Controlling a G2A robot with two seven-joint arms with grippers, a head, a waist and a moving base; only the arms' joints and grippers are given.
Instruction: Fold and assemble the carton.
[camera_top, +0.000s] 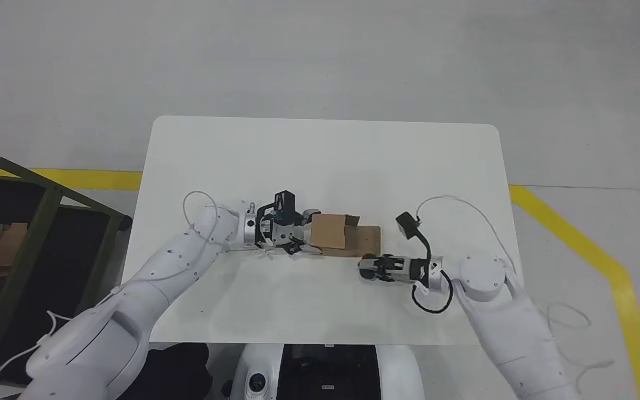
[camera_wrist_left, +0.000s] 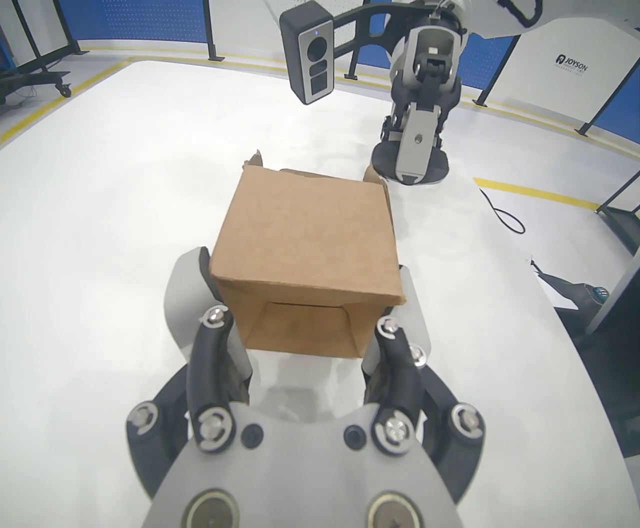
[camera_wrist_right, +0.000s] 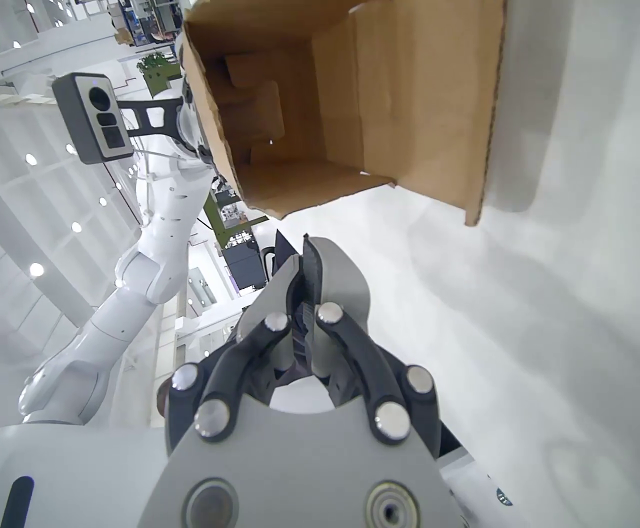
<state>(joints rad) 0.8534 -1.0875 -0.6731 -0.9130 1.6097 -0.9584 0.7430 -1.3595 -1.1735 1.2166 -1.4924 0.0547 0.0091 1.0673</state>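
Top view: the brown cardboard carton (camera_top: 335, 232) lies on its side near the middle of the white table (camera_top: 400, 160), between the two arms. The left gripper (camera_top: 290, 243) is at one end of it and the right gripper (camera_top: 366, 268) sits just beside the opposite end, on the side nearer the robot. Left wrist view: the left gripper (camera_wrist_left: 302, 265) straddles the carton (camera_wrist_left: 305, 235), fingers spread to the carton's full width. One finger (camera_wrist_left: 187, 285) is against one side wall and the other is against the opposite corner, so the gripper is grasping the carton. The carton's upper panel is flat and level, and its near end is recessed beneath that panel's edge. Beyond the carton the right gripper (camera_wrist_left: 420, 150) is held above the table surface, apart from the cardboard. Right wrist view: the right gripper (camera_wrist_right: 305, 260) is clenched on nothing, with its two fingers pressed together. It lies just short of the carton (camera_wrist_right: 350, 100) without touching it. The carton's open end faces this gripper. One flap (camera_wrist_right: 440, 100) extends outward along the table, and inner flaps are folded across the far end.
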